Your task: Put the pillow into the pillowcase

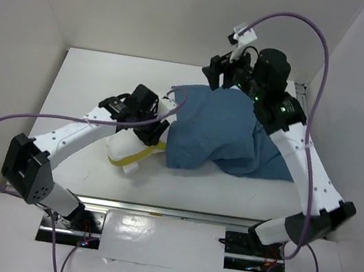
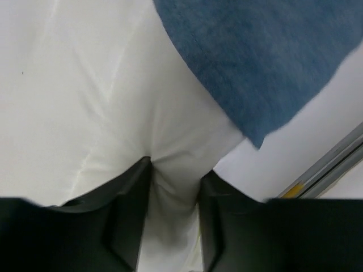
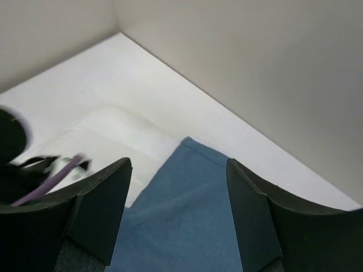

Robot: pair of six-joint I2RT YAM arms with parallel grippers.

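The white pillow (image 1: 128, 146) lies left of centre, its yellow strip at the near edge, its right part under the dusty-blue pillowcase (image 1: 217, 131). My left gripper (image 1: 157, 130) is half open, with a fold of the pillow (image 2: 113, 102) between both fingers (image 2: 127, 221), beside the pillowcase's edge (image 2: 255, 56). My right gripper (image 1: 216, 75) is open and empty, hovering above the pillowcase's far corner (image 3: 187, 215); the pillow (image 3: 113, 136) shows beyond it.
White walls close in the table (image 1: 93, 79) on the left, back and right. A metal rail (image 1: 169, 212) runs along the near edge. Purple cables loop off both arms.
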